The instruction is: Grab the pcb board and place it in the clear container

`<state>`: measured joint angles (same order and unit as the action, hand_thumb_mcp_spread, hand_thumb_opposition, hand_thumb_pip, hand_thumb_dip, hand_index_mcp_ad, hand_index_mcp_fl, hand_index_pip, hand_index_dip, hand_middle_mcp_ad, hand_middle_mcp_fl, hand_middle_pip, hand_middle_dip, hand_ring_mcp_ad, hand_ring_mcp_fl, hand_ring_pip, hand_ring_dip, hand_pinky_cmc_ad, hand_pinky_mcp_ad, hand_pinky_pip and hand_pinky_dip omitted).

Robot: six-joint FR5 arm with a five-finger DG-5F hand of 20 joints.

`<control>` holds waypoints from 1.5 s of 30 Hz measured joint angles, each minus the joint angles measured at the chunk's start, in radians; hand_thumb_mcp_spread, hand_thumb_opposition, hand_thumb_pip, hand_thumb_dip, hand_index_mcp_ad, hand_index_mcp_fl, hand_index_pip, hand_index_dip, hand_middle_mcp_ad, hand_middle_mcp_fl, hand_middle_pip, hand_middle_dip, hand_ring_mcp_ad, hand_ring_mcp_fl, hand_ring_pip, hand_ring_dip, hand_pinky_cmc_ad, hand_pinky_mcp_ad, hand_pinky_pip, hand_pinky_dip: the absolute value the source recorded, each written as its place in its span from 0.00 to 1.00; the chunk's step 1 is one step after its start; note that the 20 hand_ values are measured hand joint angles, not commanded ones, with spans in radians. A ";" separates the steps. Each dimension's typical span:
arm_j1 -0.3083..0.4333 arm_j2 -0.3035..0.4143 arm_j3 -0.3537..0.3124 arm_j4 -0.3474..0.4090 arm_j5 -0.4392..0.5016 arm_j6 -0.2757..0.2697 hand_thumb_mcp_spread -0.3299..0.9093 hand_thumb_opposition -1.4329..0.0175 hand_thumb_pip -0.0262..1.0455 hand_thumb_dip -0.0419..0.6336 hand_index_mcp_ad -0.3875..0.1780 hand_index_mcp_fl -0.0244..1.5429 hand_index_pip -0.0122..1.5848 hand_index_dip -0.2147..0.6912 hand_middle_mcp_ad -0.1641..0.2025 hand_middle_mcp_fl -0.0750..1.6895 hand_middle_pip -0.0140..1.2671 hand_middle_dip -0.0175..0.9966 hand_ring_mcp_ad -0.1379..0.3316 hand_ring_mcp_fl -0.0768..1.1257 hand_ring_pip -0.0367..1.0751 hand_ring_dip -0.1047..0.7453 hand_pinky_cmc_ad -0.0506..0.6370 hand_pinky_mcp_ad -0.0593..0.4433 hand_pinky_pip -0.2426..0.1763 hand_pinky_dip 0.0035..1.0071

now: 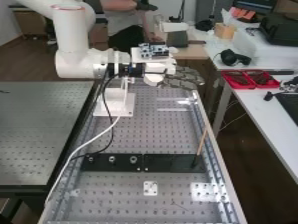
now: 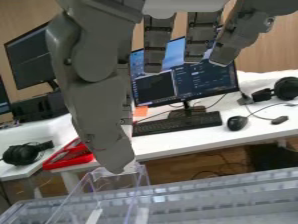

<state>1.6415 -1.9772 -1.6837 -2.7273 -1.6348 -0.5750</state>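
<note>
Fingers (image 1: 186, 80) straight; headphones (image 1: 234, 58) near red trays (image 1: 249, 87); tilted stick (image 1: 201, 142).

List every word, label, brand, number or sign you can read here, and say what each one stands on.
None can be read.
Lit monitor: text too small to read.
Keyboard: any key labels too small.
Orange note: no readable writing.
Electronics on the arm: any markings too small.

Showing white, tubular arm (image 1: 72, 37), thin reddish ring (image 1: 68, 7); trailing white cable (image 1: 85, 145), black cable (image 1: 112, 127); ending in dark grey hand (image 1: 183, 78), blocky fingers (image 2: 158, 40), round screw (image 2: 269, 21).
</note>
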 joint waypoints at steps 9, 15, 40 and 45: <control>0.069 -0.116 0.098 -0.019 0.019 0.052 0.86 0.33 0.40 0.47 0.28 0.51 0.66 0.67 0.39 0.10 0.12 0.17 0.58 0.08 0.12 0.16 0.50 0.42 0.40 0.19; 0.087 -0.173 0.139 -0.042 0.063 0.082 0.86 0.33 0.40 0.47 0.28 0.51 0.66 0.67 0.39 0.10 0.12 0.17 0.58 0.08 0.12 0.16 0.50 0.42 0.40 0.19; 0.107 -0.232 0.217 -0.133 0.127 0.125 0.74 0.41 0.33 0.46 0.35 0.15 0.41 0.68 0.41 0.04 0.12 0.17 0.58 0.06 0.12 0.15 0.50 0.48 0.40 0.18; 0.097 -0.198 0.186 -0.114 0.136 0.129 0.73 0.42 0.34 0.46 0.35 0.12 0.38 0.68 0.41 0.04 0.12 0.17 0.58 0.06 0.12 0.15 0.50 0.48 0.40 0.18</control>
<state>1.7384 -2.1752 -1.4979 -2.8412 -1.4992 -0.4459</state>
